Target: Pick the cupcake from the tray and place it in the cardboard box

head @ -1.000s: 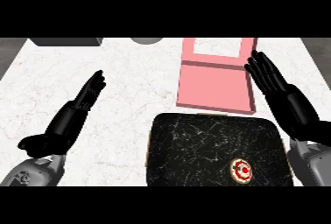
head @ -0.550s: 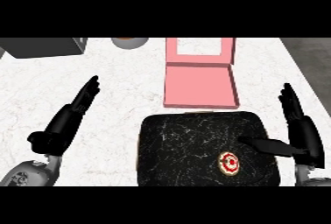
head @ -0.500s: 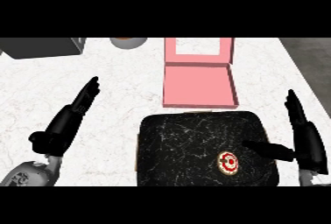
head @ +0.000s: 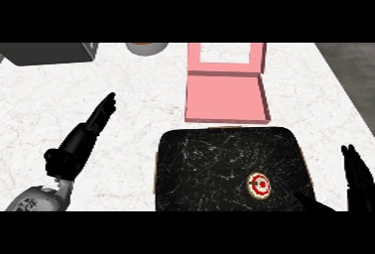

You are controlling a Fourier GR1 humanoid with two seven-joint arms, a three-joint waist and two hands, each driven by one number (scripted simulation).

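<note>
Well, the right hand [head: 357,184] hung at the tray's right edge, fingers straight and pointing up, thumb reaching toward the cupcake [head: 258,185] without touching it, holding nothing. Over on the counter's [head: 132,124] left side, the left hand [head: 82,140] rested open, fingers straight. Inside the black tray [head: 212,163], the cupcake sat upright near the lower right corner, its round top facing up. Just beyond the tray's far edge, the pink cardboard box [head: 224,99] lay open, lid tipped back.
</note>
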